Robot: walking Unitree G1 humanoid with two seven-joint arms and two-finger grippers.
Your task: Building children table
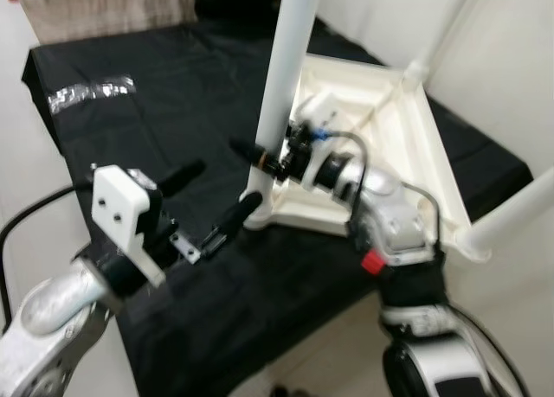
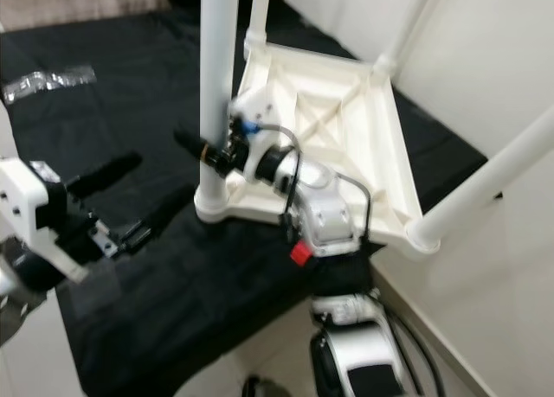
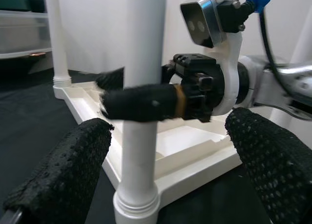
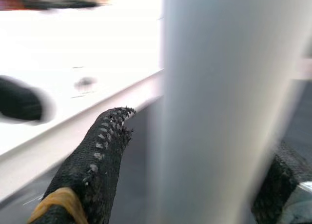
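Observation:
A white children's table (image 1: 420, 146) lies upside down on a black-covered worktop (image 1: 173, 86), with its legs pointing up. My right gripper (image 1: 262, 152) is open around the near-left table leg (image 1: 290, 60), low down near its base; one finger (image 3: 141, 103) crosses in front of the leg (image 3: 144, 38) and the other sits behind it. In the right wrist view the leg (image 4: 219, 107) stands between the black fingers (image 4: 92, 160). My left gripper (image 1: 228, 182) is open just left of the same corner, its fingers (image 3: 63, 170) apart and level with the leg's foot, not touching it.
Other table legs (image 1: 511, 215) rise at the right corners. A clear plastic bag (image 1: 91, 92) lies at the back left of the cloth, near a beige cloth (image 1: 95, 8). The worktop's front edge is close to my body, and a white wall stands on the right.

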